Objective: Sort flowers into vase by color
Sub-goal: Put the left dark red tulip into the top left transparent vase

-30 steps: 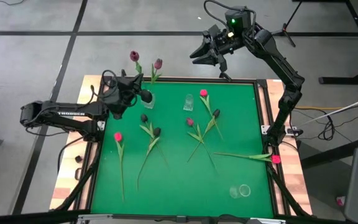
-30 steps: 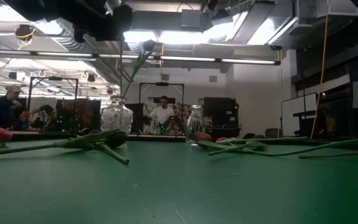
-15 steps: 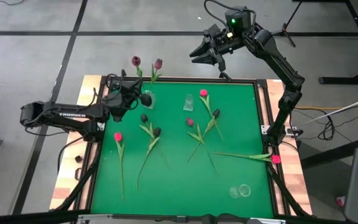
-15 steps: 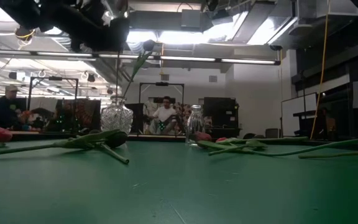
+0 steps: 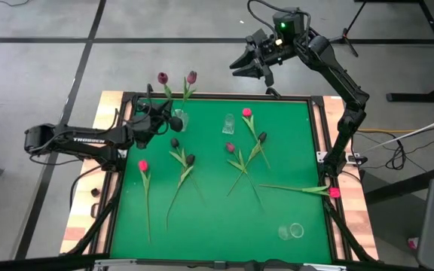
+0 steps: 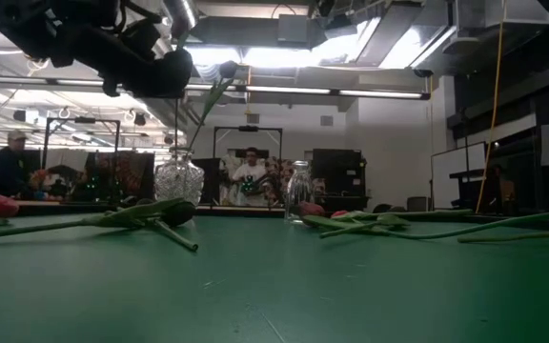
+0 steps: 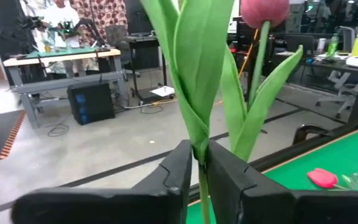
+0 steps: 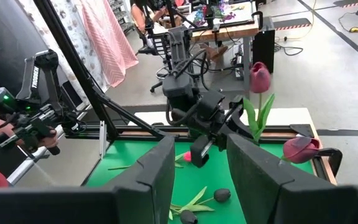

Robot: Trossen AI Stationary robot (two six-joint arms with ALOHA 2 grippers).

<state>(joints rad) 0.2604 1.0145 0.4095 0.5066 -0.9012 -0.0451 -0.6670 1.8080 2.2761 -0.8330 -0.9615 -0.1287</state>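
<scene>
Two flowers stand in the glass vase (image 5: 178, 120) at the table's far left: one with a dark purple head (image 5: 163, 77), one with a dusky pink head (image 5: 191, 77). My left gripper (image 5: 162, 114) is level beside the vase, its fingers narrowly apart with the dark flower's stem (image 7: 199, 168) between them. My right gripper (image 5: 253, 69) hangs open, high beyond the far edge, with nothing between its fingers (image 8: 194, 180). Several pink, purple and dark flowers (image 5: 183, 162) lie flat on the green mat. My left gripper has the dark-headed flower's stem (image 7: 200, 163) between its two fingers, just under the leaves, and comes at it level from the table's left side. Whether the fingers touch the stem, I cannot tell. The flower stands upright with its lower end in the vase.
A second, empty glass vase (image 5: 228, 123) stands at the far middle. Another clear glass (image 5: 293, 230) lies near the front right corner. Flowers on the mat include pink ones (image 5: 142, 165) (image 5: 334, 193). People sit in the room behind (image 6: 248, 176).
My left gripper has sunk toward the vase with the dark-headed flower. The flower has stayed upright, and its head now stands lower, about level with the other flower's head.
</scene>
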